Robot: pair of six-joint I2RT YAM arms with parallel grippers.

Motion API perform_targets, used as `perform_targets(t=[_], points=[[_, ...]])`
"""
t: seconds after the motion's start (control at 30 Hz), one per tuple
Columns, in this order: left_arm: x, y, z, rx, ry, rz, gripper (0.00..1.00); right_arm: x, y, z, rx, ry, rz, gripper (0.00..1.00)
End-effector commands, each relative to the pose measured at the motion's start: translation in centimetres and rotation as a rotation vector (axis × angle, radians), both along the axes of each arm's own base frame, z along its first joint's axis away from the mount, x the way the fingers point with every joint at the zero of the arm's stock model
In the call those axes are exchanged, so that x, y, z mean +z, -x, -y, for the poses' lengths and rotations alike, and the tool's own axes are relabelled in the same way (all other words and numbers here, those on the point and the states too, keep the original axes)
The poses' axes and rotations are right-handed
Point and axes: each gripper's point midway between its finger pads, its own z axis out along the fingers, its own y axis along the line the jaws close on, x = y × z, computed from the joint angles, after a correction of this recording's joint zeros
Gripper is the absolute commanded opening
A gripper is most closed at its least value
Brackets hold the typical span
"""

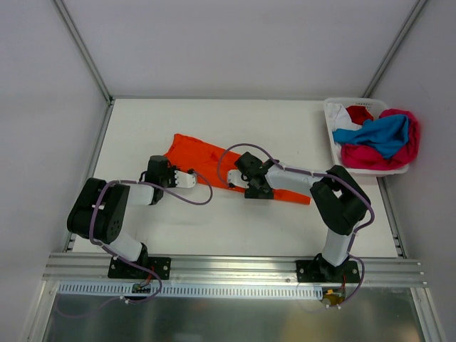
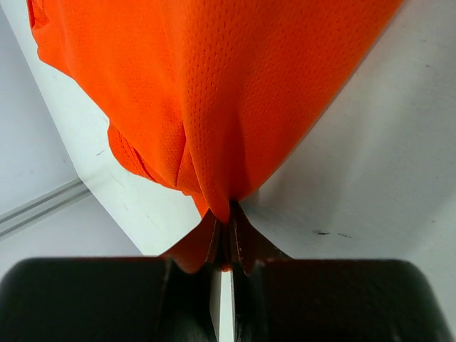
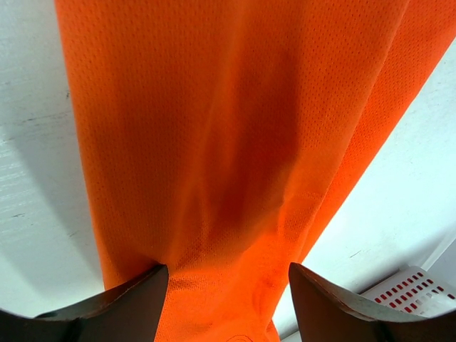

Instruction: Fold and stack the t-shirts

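Orange shirt [image 1: 203,153] mid hidden under R arm [image 1: 293,178].

Both arms reach forward over the desk, elbows bent. The left tool [image 2: 228,239] is pinched tight on the orange t-shirt [image 2: 235,92]; the right tool [image 3: 228,279] gapes wide.

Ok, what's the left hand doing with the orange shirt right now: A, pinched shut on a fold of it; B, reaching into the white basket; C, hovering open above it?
A: in the left wrist view the left hand has its fingers closed together on a bunched fold of the orange t-shirt.
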Motion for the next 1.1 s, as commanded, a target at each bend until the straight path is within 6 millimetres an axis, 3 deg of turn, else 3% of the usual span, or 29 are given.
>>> perform_targets(t=[0.0, 0.17, 0.2, 0.3, 0.33, 0.43, 0.47, 0.57, 0.63, 0.83, 0.9, 0.93, 0.97, 1.03, 1.07], points=[[-1.1, 1.5, -1.2, 0.014, -0.058, -0.05, 0.0, -4.1, 2.6, -0.7, -0.001, -0.042, -0.148, 0.74], [-1.2, 2.5, -1.5, 0.013, -0.062, -0.064, 0.0, -4.3, 2.7, -0.7, 0.0, -0.041, -0.153, 0.74], [-1.0, 2.5, -1.5, 0.016, -0.057, -0.058, 0.2, -4.3, 2.6, -0.7, 0.0, -0.043, -0.151, 0.74], [1.0, 2.1, -1.3, 0.041, 0.015, 0.018, 0.62, -4.3, 2.7, -0.6, -0.002, -0.04, -0.154, 0.74], [2.1, 1.8, -1.2, 0.05, 0.052, 0.055, 0.68, -4.4, 2.8, -0.6, -0.002, -0.039, -0.155, 0.74], [6.7, 0.1, -1.2, 0.142, 0.225, 0.169, 0.73, -4.4, 2.7, -0.6, -0.002, -0.038, -0.154, 0.74], [9.2, -0.7, -1.2, 0.179, 0.301, 0.217, 0.73, -4.4, 2.7, -0.6, -0.003, -0.036, -0.154, 0.74], [11.9, -1.4, -1.1, 0.212, 0.389, 0.245, 0.73, -4.4, 2.6, -0.7, 0.0, -0.037, -0.152, 0.74], [12.7, -1.8, -1.0, 0.213, 0.405, 0.261, 0.73, -4.3, 2.5, -0.7, 0.0, -0.036, -0.149, 0.74], [12.6, -3.3, -0.6, 0.214, 0.397, 0.345, 0.74, -3.9, 2.2, -0.5, 0.001, -0.025, -0.131, 0.74], [10.7, -3.4, 0.5, 0.175, 0.359, 0.32, 0.74, -3.9, 1.9, -0.4, 0.001, -0.012, -0.113, 0.74], [10.9, -3.8, 0.8, 0.162, 0.352, 0.352, 0.74, -3.9, 1.8, -0.1, 0.007, 0.0, -0.11, 0.74], [8.8, -3.8, 1.5, 0.147, 0.325, 0.313, 0.74, -3.9, 1.6, 0.0, 0.007, 0.012, -0.096, 0.74], [8.3, -4.9, 1.5, 0.152, 0.283, 0.346, 0.74, -3.9, 1.5, 0.2, 0.004, 0.016, -0.093, 0.74], [6.2, -5.1, 1.4, 0.157, 0.248, 0.307, 0.73, -3.8, 1.5, 0.4, 0.002, 0.017, -0.092, 0.74]])
